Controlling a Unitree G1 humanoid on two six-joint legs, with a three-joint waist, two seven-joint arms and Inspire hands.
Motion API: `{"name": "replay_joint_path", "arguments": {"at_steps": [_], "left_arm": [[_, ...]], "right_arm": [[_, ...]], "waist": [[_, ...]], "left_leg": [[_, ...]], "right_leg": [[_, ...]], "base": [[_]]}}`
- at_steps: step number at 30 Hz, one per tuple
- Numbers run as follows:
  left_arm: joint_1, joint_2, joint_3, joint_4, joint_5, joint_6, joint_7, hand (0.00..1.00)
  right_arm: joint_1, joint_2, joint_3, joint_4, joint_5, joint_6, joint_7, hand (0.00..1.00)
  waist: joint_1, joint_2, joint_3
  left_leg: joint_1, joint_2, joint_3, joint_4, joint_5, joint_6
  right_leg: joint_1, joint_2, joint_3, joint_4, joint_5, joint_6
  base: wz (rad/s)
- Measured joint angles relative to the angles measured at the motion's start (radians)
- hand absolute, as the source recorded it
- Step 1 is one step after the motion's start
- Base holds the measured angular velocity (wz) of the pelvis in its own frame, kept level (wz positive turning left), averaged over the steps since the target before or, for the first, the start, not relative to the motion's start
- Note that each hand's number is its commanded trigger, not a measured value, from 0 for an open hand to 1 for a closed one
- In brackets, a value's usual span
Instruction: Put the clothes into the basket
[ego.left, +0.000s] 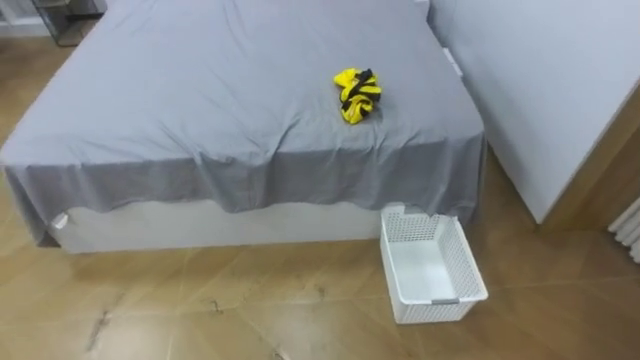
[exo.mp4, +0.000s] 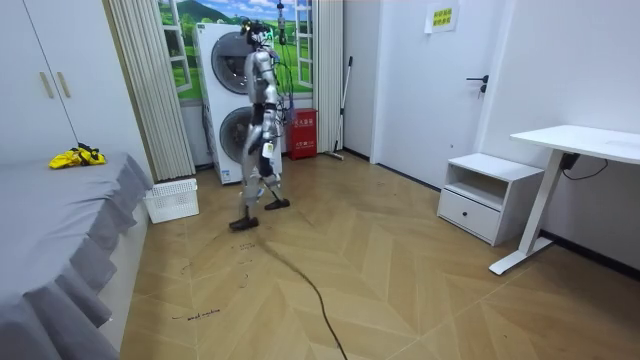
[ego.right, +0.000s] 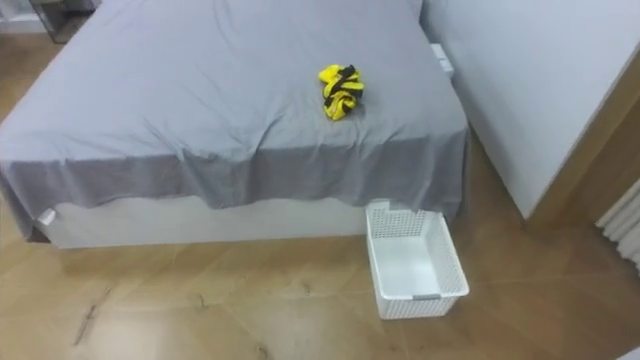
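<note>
Crumpled yellow-black clothes (ego.left: 357, 95) on smooth grey bed (ego.left: 200, 90); perforated white rectangular basket (ego.left: 432, 268) below.

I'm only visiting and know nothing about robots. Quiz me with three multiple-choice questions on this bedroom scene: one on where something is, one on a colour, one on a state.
1. Where does the white basket stand?
A. On the floor by the bed's corner
B. On top of the bed
C. On a chair

2. What colours are the clothes on the bed?
A. Red and white
B. Yellow and black
C. Plain blue

3. What state is the basket in?
A. Overturned
B. Heaped full
C. Upright and empty

Answers:
1 A: it sits on the floor, just below the bed's edge.
2 B: the bunched bundle is yellow with black stripes.
3 C: its opening faces up and its white bottom shows bare.
</note>
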Motion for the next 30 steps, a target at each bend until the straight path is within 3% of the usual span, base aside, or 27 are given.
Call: {"name": "replay_joint_path", "arguments": {"at_steps": [1, 2, 3, 4, 5, 6, 7, 8, 9, 11, 12, 13, 14, 15, 16, 17, 18, 20, 21, 22, 24, 25, 26, 27, 28, 29, 30], "left_arm": [[0.026, -0.003, -0.004, 0.001, 0.0, 0.001, 0.001, 0.0], [0.032, -0.007, -0.002, 0.003, 0.0, 0.002, 0.001, 0.0], [0.029, -0.003, 0.005, 0.003, 0.0, 0.0, -0.001, 0.0], [0.028, 0.001, 0.005, 0.004, 0.0, -0.003, -0.002, 0.0], [0.016, 0.007, -0.001, 0.007, 0.002, -0.006, -0.003, 0.0], [0.006, 0.008, -0.015, 0.014, 0.004, -0.007, -0.004, 0.0], [0.002, 0.009, -0.028, 0.017, 0.004, -0.008, -0.004, 0.0], [-0.01, 0.009, -0.044, 0.023, 0.004, -0.009, -0.004, 0.0], [-0.019, 0.01, -0.063, 0.024, 0.008, -0.012, 0.0, 0.0], [-0.036, 0.01, -0.08, 0.021, 0.043, -0.013, 0.005, 0.0], [-0.045, 0.01, -0.08, 0.021, 0.058, -0.015, 0.006, 0.0], [-0.063, 0.009, -0.079, 0.02, 0.079, -0.023, 0.008, 0.0], [-0.073, 0.009, -0.081, 0.016, 0.093, -0.03, 0.008, 0.0], [-0.077, 0.01, -0.088, 0.008, 0.104, -0.032, 0.009, 0.0], [-0.091, 0.012, -0.098, 0.001, 0.11, -0.034, 0.008, 0.0], [-0.098, 0.019, -0.126, 0.001, 0.11, -0.034, 0.009, 0.0], [-0.098, 0.021, -0.138, 0.0, 0.112, -0.034, 0.008, 0.0], [-0.097, 0.015, -0.154, 0.0, 0.123, -0.031, 0.001, 0.0], [-0.095, 0.015, -0.158, -0.001, 0.123, -0.031, -0.001, 0.0], [-0.091, 0.012, -0.162, 0.0, 0.123, -0.031, -0.002, 0.0], [-0.08, 0.012, -0.158, 0.002, 0.123, -0.032, -0.003, 0.0], [-0.072, 0.012, -0.158, 0.001, 0.124, -0.032, -0.004, 0.0], [-0.065, 0.012, -0.157, 0.002, 0.121, -0.037, -0.011, 0.0], [-0.062, 0.013, -0.157, 0.002, 0.117, -0.043, -0.016, 0.0], [-0.059, 0.015, -0.156, -0.003, 0.116, -0.055, -0.02, 0.0], [-0.044, 0.018, -0.15, -0.022, 0.115, -0.056, -0.021, 0.0], [-0.04, 0.018, -0.141, -0.037, 0.115, -0.056, -0.022, 0.0]], "right_arm": [[0.003, -0.005, 0.01, -0.006, -0.012, 0.006, 0.0, 0.0], [0.006, -0.005, 0.007, -0.013, -0.028, 0.011, 0.0, 0.0], [0.006, 0.0, -0.007, -0.017, -0.04, 0.016, 0.0, 0.0], [0.003, 0.001, -0.012, -0.021, -0.045, 0.018, 0.002, 0.0], [-0.005, 0.002, -0.023, -0.023, -0.058, 0.018, 0.004, 0.0], [-0.006, 0.003, -0.032, -0.031, -0.059, 0.014, 0.002, 0.0], [-0.006, 0.004, -0.031, -0.041, -0.059, 0.011, 0.001, 0.0], [-0.008, 0.01, -0.027, -0.059, -0.056, -0.004, -0.002, 0.0], [-0.019, 0.017, -0.021, -0.089, -0.046, -0.015, -0.01, 0.0], [-0.027, 0.024, -0.02, -0.117, -0.048, -0.027, -0.017, 0.0], [-0.031, 0.025, -0.02, -0.133, -0.048, -0.028, -0.017, 0.0], [-0.04, 0.027, -0.02, -0.171, -0.045, -0.028, -0.016, 0.0], [-0.047, 0.029, -0.02, -0.225, -0.046, -0.027, -0.018, 0.0], [-0.047, 0.03, -0.021, -0.256, -0.053, -0.027, -0.02, 0.0], [-0.058, 0.033, -0.02, -0.296, -0.06, -0.031, -0.023, 0.0], [-0.073, 0.037, -0.016, -0.321, -0.062, -0.034, -0.033, 0.0], [-0.079, 0.039, -0.014, -0.329, -0.063, -0.038, -0.037, 0.0], [-0.088, 0.044, -0.011, -0.372, -0.062, -0.055, -0.056, 0.0], [-0.088, 0.045, -0.011, -0.384, -0.062, -0.059, -0.064, 0.0], [-0.097, 0.047, -0.011, -0.418, -0.061, -0.07, -0.075, 0.0], [-0.116, 0.051, 0.0, -0.47, -0.056, -0.095, -0.081, 0.0], [-0.135, 0.05, 0.004, -0.5, -0.056, -0.102, -0.083, 0.0], [-0.135, 0.047, 0.004, -0.53, -0.058, -0.102, -0.084, 0.0], [-0.133, 0.045, 0.004, -0.546, -0.056, -0.102, -0.084, 0.0], [-0.13, 0.041, 0.001, -0.568, -0.047, -0.104, -0.084, 0.0], [-0.122, 0.041, 0.003, -0.596, -0.048, -0.103, -0.084, 0.0], [-0.12, 0.041, 0.005, -0.613, -0.048, -0.103, -0.081, 0.0]], "waist": [[-0.007, -0.006, -0.0043], [-0.009, -0.017, -0.0091], [-0.007, -0.029, -0.0159], [-0.008, -0.053, -0.0209], [-0.006, -0.065, -0.008], [-0.004, -0.058, -0.0061], [0.002, -0.054, -0.003], [0.006, -0.051, 0.0007], [0.014, -0.046, 0.002], [0.017, -0.028, 0.0048], [0.025, -0.02, 0.0068], [0.031, -0.007, 0.008], [0.029, 0.01, 0.0079], [0.028, 0.017, 0.0089], [0.031, 0.028, 0.0179], [0.032, 0.034, 0.0204], [0.03, 0.033, 0.02], [0.025, 0.031, 0.0153], [0.027, 0.033, 0.0094], [0.031, 0.031, -0.0081], [0.049, 0.055, -0.0015], [0.048, 0.064, 0.0031], [0.042, 0.057, 0.0054], [0.036, 0.052, 0.0073], [0.023, 0.038, 0.0153], [0.027, 0.035, 0.0089], [0.028, 0.025, 0.0105]], "left_leg": [[0.001, 0.008, 0.026, 0.012, 0.076, 0.018], [-0.016, -0.009, 0.038, 0.035, 0.119, 0.06], [-0.042, -0.041, 0.054, 0.081, 0.098, 0.094], [-0.047, -0.057, 0.067, 0.105, 0.072, 0.101], [-0.052, -0.081, 0.079, 0.161, 0.015, 0.118], [-0.044, -0.085, 0.082, 0.217, -0.043, 0.126], [-0.026, -0.088, 0.085, 0.233, -0.069, 0.13], [0.02, -0.098, 0.088, 0.229, -0.103, 0.136], [0.083, -0.11, 0.086, 0.189, -0.127, 0.139], [0.175, -0.114, 0.07, 0.127, -0.15, 0.144], [0.201, -0.111, 0.066, 0.107, -0.155, 0.143], [0.248, -0.102, 0.059, 0.073, -0.163, 0.141], [0.283, -0.087, 0.038, 0.051, -0.169, 0.136], [0.301, -0.078, 0.034, 0.036, -0.171, 0.133], [0.34, -0.061, 0.03, 0.007, -0.175, 0.126], [0.381, -0.05, 0.023, -0.025, -0.181, 0.115], [0.403, -0.048, 0.02, -0.041, -0.185, 0.108], [0.487, -0.032, 0.012, -0.076, -0.202, 0.08], [0.496, -0.024, 0.01, -0.075, -0.207, 0.071], [0.503, -0.001, 0.01, -0.061, -0.224, 0.041], [0.514, 0.048, 0.021, -0.006, -0.242, -0.008], [0.51, 0.07, 0.03, 0.06, -0.231, -0.043], [0.495, 0.092, 0.044, 0.136, -0.202, -0.082], [0.489, 0.1, 0.047, 0.158, -0.193, -0.082], [0.475, 0.109, 0.054, 0.187, -0.171, -0.078], [0.476, 0.121, 0.071, 0.241, -0.142, -0.067], [0.473, 0.125, 0.075, 0.271, -0.129, -0.067]], "right_leg": [[0.031, -0.017, 0.0, -0.027, -0.011, 0.017], [0.051, -0.039, 0.008, -0.049, -0.018, 0.024], [0.055, -0.072, 0.021, -0.058, -0.032, 0.045], [0.053, -0.092, 0.03, -0.058, -0.034, 0.058], [0.052, -0.115, 0.035, -0.03, -0.039, 0.065], [0.042, -0.125, 0.033, 0.048, -0.028, 0.074], [0.03, -0.132, 0.039, 0.11, -0.017, 0.086], [-0.003, -0.143, 0.043, 0.248, 0.028, 0.096], [-0.052, -0.156, 0.042, 0.403, 0.118, 0.094], [-0.137, -0.162, 0.032, 0.593, 0.224, 0.074], [-0.171, -0.157, 0.022, 0.635, 0.201, 0.066], [-0.254, -0.131, -0.002, 0.692, 0.143, 0.044], [-0.332, -0.099, -0.04, 0.679, 0.089, 0.026], [-0.37, -0.079, -0.057, 0.654, 0.071, 0.018], [-0.44, -0.032, -0.078, 0.558, 0.061, 0.008], [-0.49, 0.005, -0.098, 0.405, 0.072, 0.001], [-0.504, 0.018, -0.105, 0.318, 0.09, -0.004], [-0.519, 0.047, -0.13, 0.085, 0.293, -0.046], [-0.514, 0.053, -0.14, 0.062, 0.331, -0.068], [-0.514, 0.072, -0.149, 0.074, 0.353, -0.099], [-0.473, 0.116, -0.167, 0.103, 0.322, -0.122], [-0.438, 0.13, -0.159, 0.109, 0.307, -0.134], [-0.396, 0.13, -0.125, 0.104, 0.296, -0.129], [-0.371, 0.129, -0.103, 0.097, 0.291, -0.122], [-0.327, 0.129, -0.094, 0.096, 0.274, -0.114], [-0.297, 0.135, -0.117, 0.101, 0.251, -0.112], [-0.283, 0.135, -0.14, 0.098, 0.241, -0.112]], "base": [[-0.47], [-0.31], [-0.04], [0.05], [0.06], [0.0], [0.0], [-0.07], [-0.05], [-0.09], [-0.1], [0.03], [0.11], [0.14], [0.09], [0.08], [0.2], [0.42], [0.33], [-0.08], [-0.15], [0.22], [0.4], [0.65], [0.57], [0.41], [0.0]]}}
